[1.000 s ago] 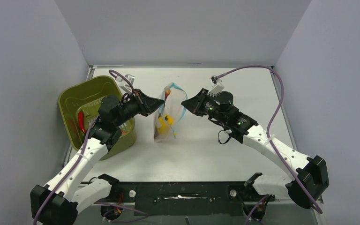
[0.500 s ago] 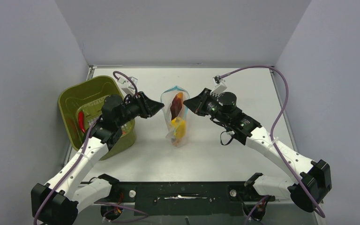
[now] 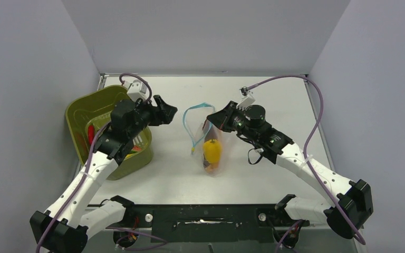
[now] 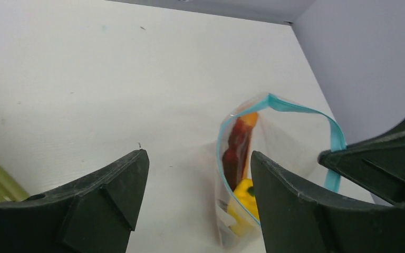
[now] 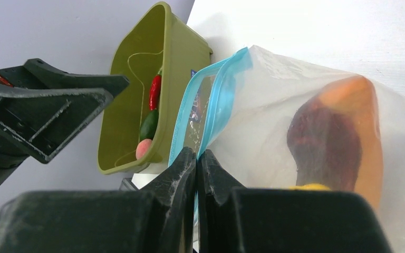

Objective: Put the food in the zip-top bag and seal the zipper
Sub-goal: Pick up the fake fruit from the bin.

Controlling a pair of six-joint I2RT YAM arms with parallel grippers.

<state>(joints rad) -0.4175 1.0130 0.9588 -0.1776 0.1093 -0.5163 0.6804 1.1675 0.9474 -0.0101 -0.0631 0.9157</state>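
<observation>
The clear zip-top bag (image 3: 213, 166) hangs mouth-up from my right gripper (image 3: 211, 117), which is shut on the light-blue zipper (image 5: 211, 113) at the mouth's right edge. Inside the bag are a yellow food (image 3: 212, 150), a dark red piece (image 5: 324, 142) and an orange one (image 5: 369, 105). The mouth gapes as a blue loop (image 3: 189, 125). My left gripper (image 3: 166, 112) stands open to the left of the bag, apart from it, with nothing between its fingers (image 4: 121, 179). More food lies in the olive-green bin (image 3: 79, 105): a red chili (image 5: 155, 89), a dark green piece (image 5: 148, 125) and a peach one (image 5: 143, 149).
The bin stands at the left side of the white table (image 3: 274, 95), under my left arm. Grey walls close in the table on the left, back and right. The arms' base bar runs along the near edge.
My left gripper has opened, let go of the bag's left mouth edge and drawn back toward the bin. The bag has swung right and nearer, hanging from the right gripper alone.
</observation>
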